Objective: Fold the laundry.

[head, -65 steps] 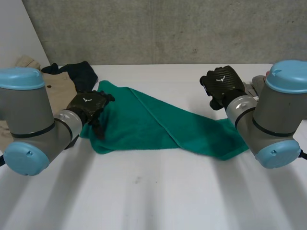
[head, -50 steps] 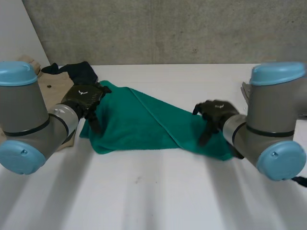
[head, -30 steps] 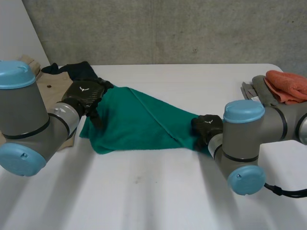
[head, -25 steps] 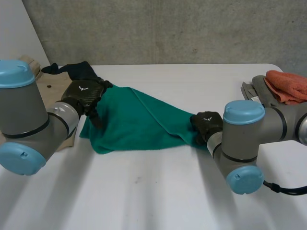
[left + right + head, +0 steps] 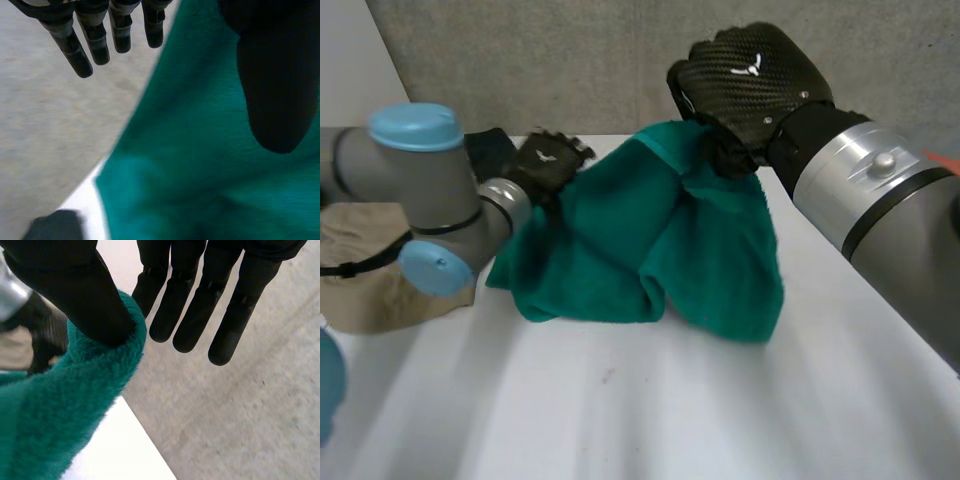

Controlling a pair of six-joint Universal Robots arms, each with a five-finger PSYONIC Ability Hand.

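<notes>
1. Head view. Catching the right robot hand (image 5: 750,80) up high over the tabletop (image 5: 620,410), curled tight on one corner of the green towel (image 5: 620,240). Following the cloth down from that grip in a loose drape to a bunched heap on the tabletop. Finding the left robot hand (image 5: 548,160) low at the towel's opposite far corner, close by a dark garment (image 5: 485,148) and a beige garment (image 5: 370,290). Reading the towel's long axis as running hand to hand, raised end to low end.
2. Left wrist view. Seeing the left robot hand (image 5: 270,90) with its fingers (image 5: 75,50) straight, spread wide of the thumb and clear of the cloth's edge. Spotting just the thumb laid across the green towel (image 5: 200,175). No pinch to be seen, so calling it wide and relaxed.
3. Right wrist view. Watching the right robot hand (image 5: 65,275) press its thumb into a corner of the green towel (image 5: 50,430), nipping it against the side of straight fingers (image 5: 185,315). A narrow pinch, holding cloth.
4. Judging the move ahead: held corner high and off to the right of the left robot hand, so probably carrying it across along that axis to pass it to that hand.
</notes>
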